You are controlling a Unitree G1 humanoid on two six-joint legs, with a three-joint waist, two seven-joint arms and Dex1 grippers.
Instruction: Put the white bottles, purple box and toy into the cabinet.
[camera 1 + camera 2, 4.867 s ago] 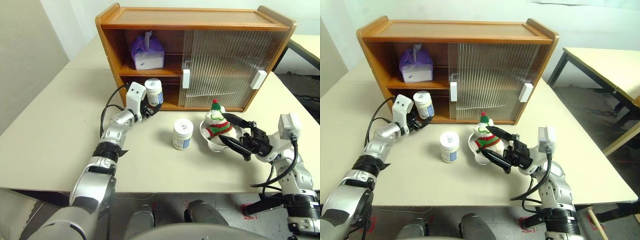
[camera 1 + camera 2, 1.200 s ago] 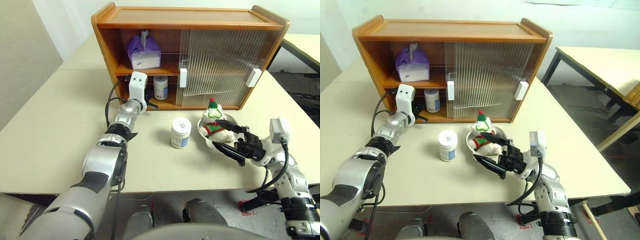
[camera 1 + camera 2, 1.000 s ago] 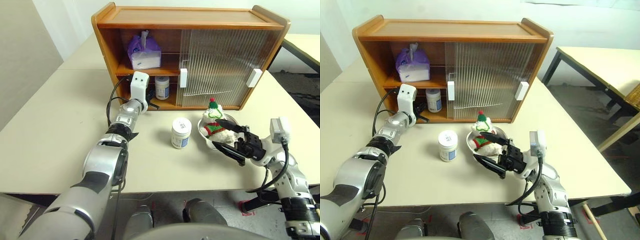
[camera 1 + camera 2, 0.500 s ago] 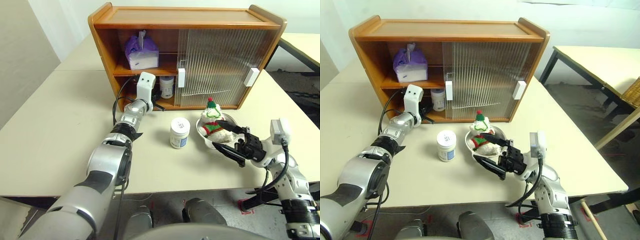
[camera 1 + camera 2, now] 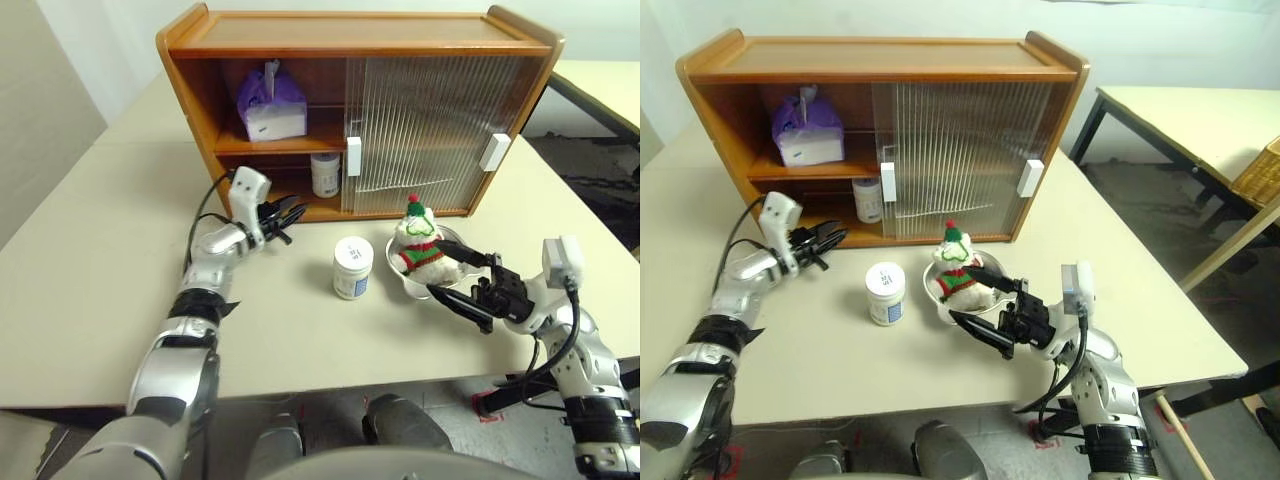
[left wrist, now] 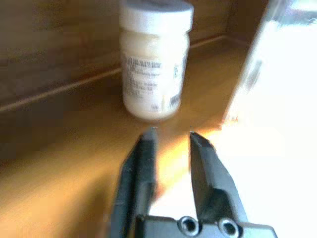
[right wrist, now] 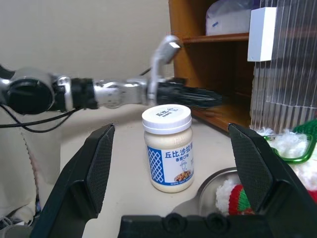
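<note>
The cabinet (image 5: 350,30) stands at the back of the table, its left half uncovered. The purple box (image 5: 270,100) sits on its upper shelf. One white bottle (image 5: 325,173) stands upright on the lower shelf, also seen in the left wrist view (image 6: 156,59). My left gripper (image 5: 297,207) is just outside the cabinet's lower shelf, a short way from that bottle, open and empty. A second white bottle (image 5: 352,267) stands on the table. The toy (image 5: 418,240) sits in a steel dish (image 5: 415,286). My right gripper (image 5: 452,282) is wide open at the dish's right rim.
Two ribbed sliding doors with white handles (image 5: 352,157) cover the cabinet's right part. The steel dish lies close to the right of the table bottle. Another table (image 5: 1180,110) stands beyond, to the right. Bare tabletop lies to the left of my left arm.
My left gripper has pulled back out of the lower shelf toward the left, and its fingers have parted. The bottle stays on the shelf. The right arm has not moved; the camera shifted.
</note>
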